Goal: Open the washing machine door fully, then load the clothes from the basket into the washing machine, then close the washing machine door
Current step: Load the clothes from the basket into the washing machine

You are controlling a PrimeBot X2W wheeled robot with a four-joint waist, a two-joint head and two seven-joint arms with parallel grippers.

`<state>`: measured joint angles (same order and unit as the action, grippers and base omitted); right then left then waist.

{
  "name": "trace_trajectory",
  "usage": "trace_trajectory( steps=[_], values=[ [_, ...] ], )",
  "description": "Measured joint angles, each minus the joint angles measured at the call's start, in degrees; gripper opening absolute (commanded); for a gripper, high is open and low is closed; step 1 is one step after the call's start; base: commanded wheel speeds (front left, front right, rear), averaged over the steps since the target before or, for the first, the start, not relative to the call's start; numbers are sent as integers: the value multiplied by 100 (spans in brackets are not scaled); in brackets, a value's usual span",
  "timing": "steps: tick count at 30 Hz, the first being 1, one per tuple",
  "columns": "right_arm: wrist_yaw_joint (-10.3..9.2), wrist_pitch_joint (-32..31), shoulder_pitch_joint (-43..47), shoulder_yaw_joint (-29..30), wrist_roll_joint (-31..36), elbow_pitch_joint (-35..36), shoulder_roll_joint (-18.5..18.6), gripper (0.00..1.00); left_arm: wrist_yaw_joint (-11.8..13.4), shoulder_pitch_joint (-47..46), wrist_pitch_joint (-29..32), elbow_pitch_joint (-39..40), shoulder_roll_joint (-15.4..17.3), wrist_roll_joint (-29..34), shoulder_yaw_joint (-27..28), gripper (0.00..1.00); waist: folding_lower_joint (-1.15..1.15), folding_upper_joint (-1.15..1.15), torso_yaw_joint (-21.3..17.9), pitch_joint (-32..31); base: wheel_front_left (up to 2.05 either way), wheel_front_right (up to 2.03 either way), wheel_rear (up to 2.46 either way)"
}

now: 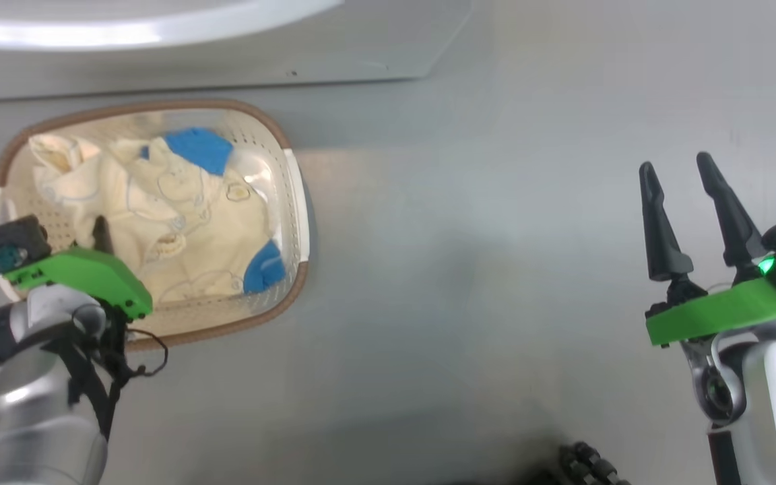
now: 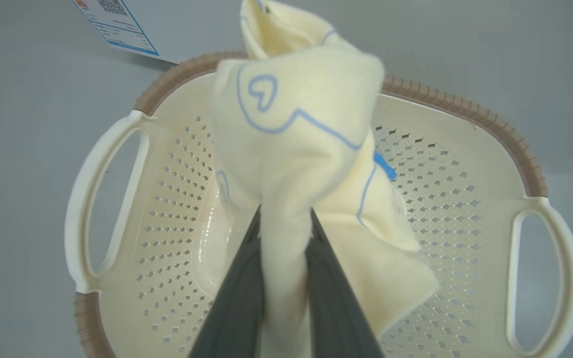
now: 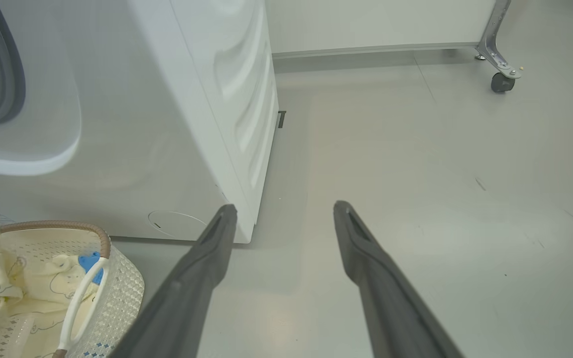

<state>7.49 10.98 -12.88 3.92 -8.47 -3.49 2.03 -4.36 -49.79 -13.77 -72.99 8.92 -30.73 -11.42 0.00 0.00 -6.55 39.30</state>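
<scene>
Left gripper (image 2: 285, 217) pinched on a pale yellow fold of the clothes (image 2: 291, 124), over the basket (image 2: 465, 149). Floor (image 1: 469, 269): smooth grey, glossy, faint scuffs. Washing machine (image 3: 167, 124): white, stands on it near a pale wall (image 3: 366, 25). Basket on floor just before the machine, more clothes inside. Right gripper (image 1: 674, 163) spread wide, well apart from basket. Caster (image 3: 502, 83) by wall.
</scene>
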Motion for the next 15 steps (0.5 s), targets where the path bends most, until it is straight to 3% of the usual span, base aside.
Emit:
trace_trajectory(
  steps=[3,15],
  values=[
    [0,-41,129,40,7,-90,-1,100,30,328,-41,370,-26,65,8,0,0,0,58,-333,0,0,0],
    [0,-199,622,146,166,-343,-1,100,466,2250,-42,3133,-40,872,436,0,0,0,301,-1680,0,0,0]
  ],
)
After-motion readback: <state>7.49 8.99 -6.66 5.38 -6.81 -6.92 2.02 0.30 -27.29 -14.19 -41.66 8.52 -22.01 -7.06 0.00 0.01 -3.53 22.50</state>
